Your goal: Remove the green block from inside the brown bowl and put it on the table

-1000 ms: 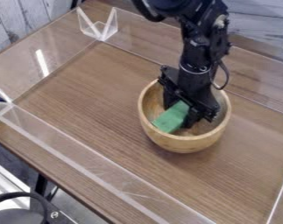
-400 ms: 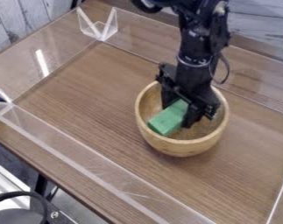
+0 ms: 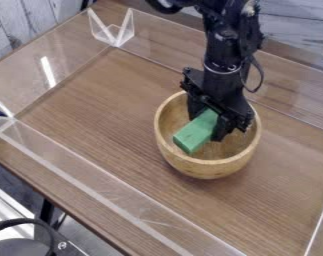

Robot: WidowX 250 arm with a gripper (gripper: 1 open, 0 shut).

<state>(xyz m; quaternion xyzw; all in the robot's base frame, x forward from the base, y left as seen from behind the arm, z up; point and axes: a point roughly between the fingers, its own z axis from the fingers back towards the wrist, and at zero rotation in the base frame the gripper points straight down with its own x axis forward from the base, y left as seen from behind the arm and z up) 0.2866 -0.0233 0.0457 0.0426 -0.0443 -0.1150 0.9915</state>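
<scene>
Camera view: the green block (image 3: 196,132) lies inside the brown bowl (image 3: 212,170), toward its left side in the picture. Nothing is finished yet; lifting the block out and setting it on the table (image 3: 104,130) both remain. The block's upper end sits right at the tips of the claw (image 3: 209,109), which is nearly closed; whether it truly grips the block, I cannot tell.

1. A wide brown wood-grain bench (image 3: 90,115) carries the things, with low clear acrylic walls (image 3: 110,198) along its edges.
2. A round light-tan wooden bowl (image 3: 211,170) with thick walls and a smooth rim sits upright directly on the bench, right of the middle in the view.
3. Bright glare marks the bench's left part.
</scene>
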